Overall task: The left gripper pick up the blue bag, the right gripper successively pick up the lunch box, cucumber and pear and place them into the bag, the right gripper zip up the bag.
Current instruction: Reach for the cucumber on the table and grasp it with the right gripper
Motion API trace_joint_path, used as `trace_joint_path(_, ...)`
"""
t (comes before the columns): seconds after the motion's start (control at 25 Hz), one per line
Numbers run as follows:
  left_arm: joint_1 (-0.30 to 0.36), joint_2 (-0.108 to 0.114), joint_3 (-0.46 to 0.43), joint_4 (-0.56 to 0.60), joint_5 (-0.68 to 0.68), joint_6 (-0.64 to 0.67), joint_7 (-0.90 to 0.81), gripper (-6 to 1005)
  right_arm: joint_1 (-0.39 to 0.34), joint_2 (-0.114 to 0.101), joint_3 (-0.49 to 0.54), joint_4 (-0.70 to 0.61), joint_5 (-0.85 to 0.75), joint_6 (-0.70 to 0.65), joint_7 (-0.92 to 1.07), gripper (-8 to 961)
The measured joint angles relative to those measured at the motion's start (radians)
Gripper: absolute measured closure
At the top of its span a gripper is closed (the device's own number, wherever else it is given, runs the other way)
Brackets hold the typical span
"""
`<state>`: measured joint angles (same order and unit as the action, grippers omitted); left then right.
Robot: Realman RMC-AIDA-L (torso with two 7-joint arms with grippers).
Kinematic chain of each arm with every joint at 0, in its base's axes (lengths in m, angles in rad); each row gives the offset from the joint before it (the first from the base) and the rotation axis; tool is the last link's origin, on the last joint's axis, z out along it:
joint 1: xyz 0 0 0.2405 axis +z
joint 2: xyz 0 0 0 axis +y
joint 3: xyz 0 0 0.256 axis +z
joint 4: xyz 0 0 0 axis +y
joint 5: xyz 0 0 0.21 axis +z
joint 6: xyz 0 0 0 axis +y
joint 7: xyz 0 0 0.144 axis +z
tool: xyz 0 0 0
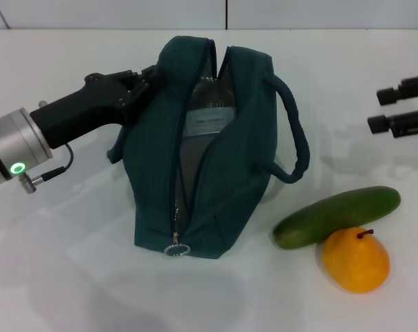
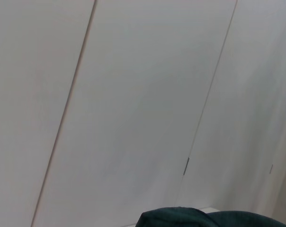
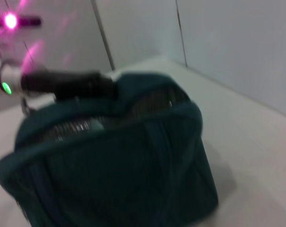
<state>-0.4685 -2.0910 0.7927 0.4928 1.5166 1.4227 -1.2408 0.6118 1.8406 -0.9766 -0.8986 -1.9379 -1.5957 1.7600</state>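
Note:
The blue bag (image 1: 223,180) stands on the white table with its zip open along the top. The lunch box (image 1: 207,121) lies inside it, seen through the opening. My left gripper (image 1: 145,84) is shut on the bag's upper left edge and holds it there. The green cucumber (image 1: 337,216) lies on the table to the right of the bag, and the orange-yellow pear (image 1: 356,261) touches its near side. My right gripper (image 1: 375,111) is open and empty, in the air at the right edge, above and behind the cucumber. The bag also shows in the right wrist view (image 3: 119,161) and the left wrist view (image 2: 181,218).
The zip pull (image 1: 176,250) hangs at the bag's near end. A bag handle (image 1: 295,131) loops out on the right side towards the cucumber. My left arm (image 3: 62,82) shows behind the bag in the right wrist view. A wall stands behind the table.

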Motion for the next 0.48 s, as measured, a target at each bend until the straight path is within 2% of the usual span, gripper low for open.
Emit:
trace_joint_path(0.16, -0.005, 0.0, 0.0, -0.018, -0.014, -0.017, 0.008, 924, 0.016, 0.012, -0.012, -0.053, -0.127, 0.002, 0.047, 237)
trace_joint_path(0.36, -0.017, -0.001, 0.001, -0.062, -0.042, -0.049, 0.041, 924, 0.046, 0.064, -0.062, -0.171, -0.318, -0.041, 0.067, 177)
trace_joint_path(0.48, -0.017, -0.002, 0.002, -0.08, -0.067, -0.053, 0.049, 924, 0.079, 0.092, -0.079, -0.198, -0.397, -0.066, 0.071, 136)
